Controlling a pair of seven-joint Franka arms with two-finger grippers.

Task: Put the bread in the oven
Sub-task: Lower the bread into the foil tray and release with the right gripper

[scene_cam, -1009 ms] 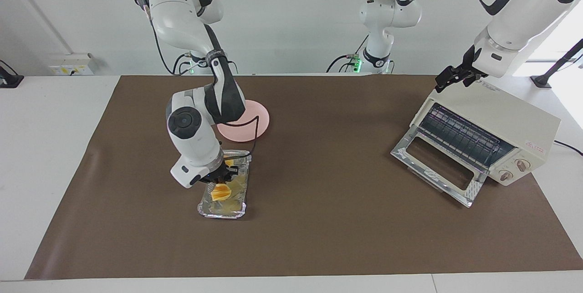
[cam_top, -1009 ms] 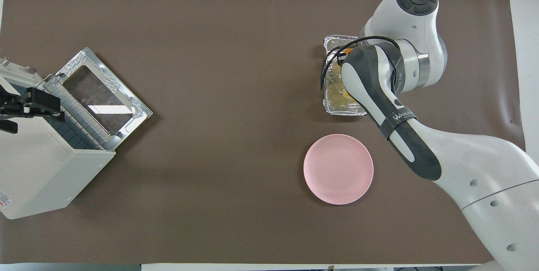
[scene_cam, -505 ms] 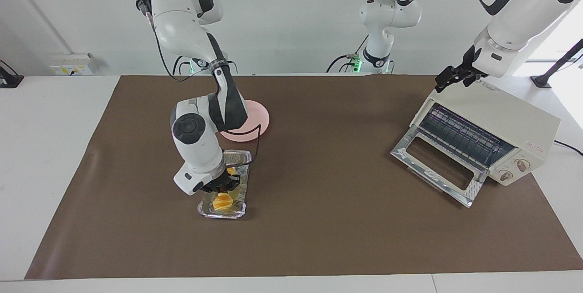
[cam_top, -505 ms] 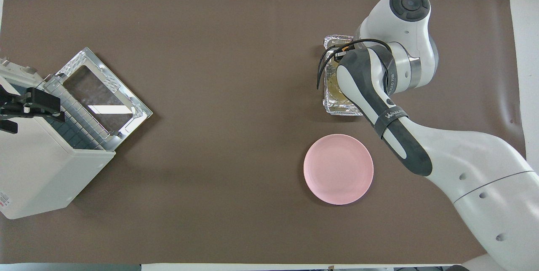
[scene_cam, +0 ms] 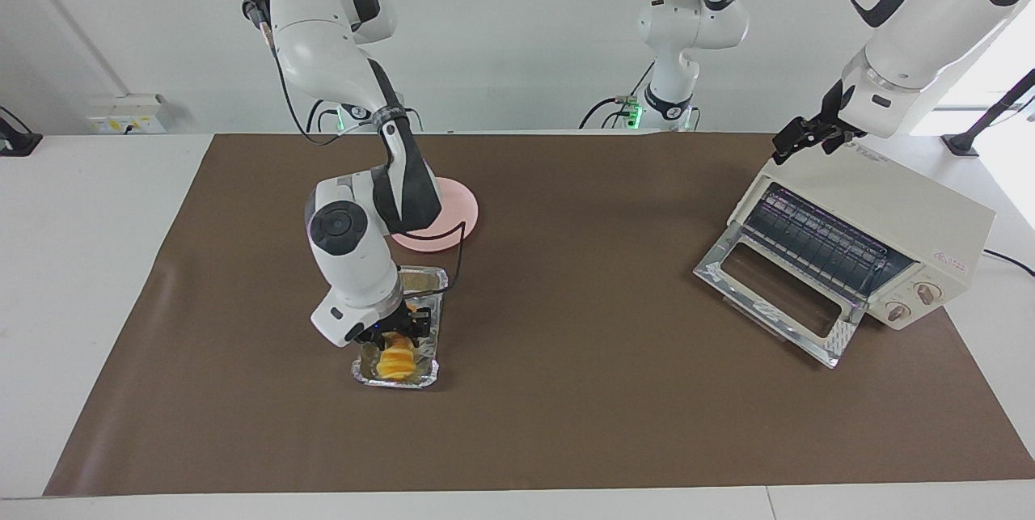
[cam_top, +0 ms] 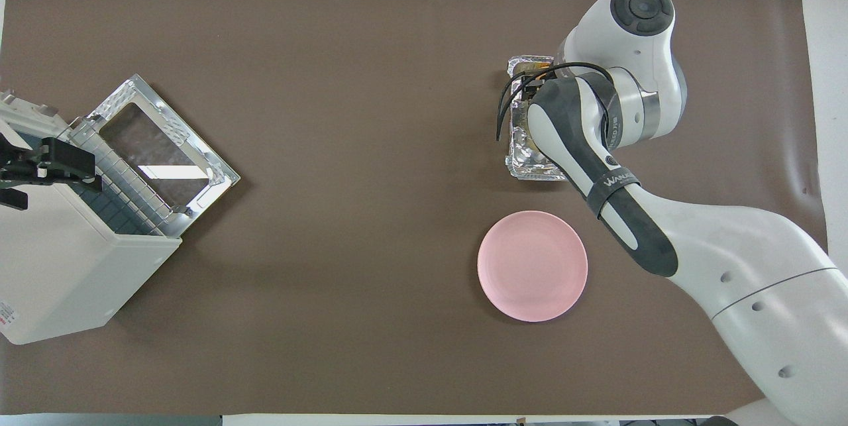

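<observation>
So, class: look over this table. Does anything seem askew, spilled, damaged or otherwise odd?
Nothing is spilled or broken. The oven sits askew to the brown mat's edges, its glass door dropped open. The bread lies in a crinkled foil tray under the right gripper.

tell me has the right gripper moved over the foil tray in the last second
Yes. In the facing view the right gripper has shifted along the foil tray, away from the pink plate, toward the tray's end farther from the robots.
</observation>
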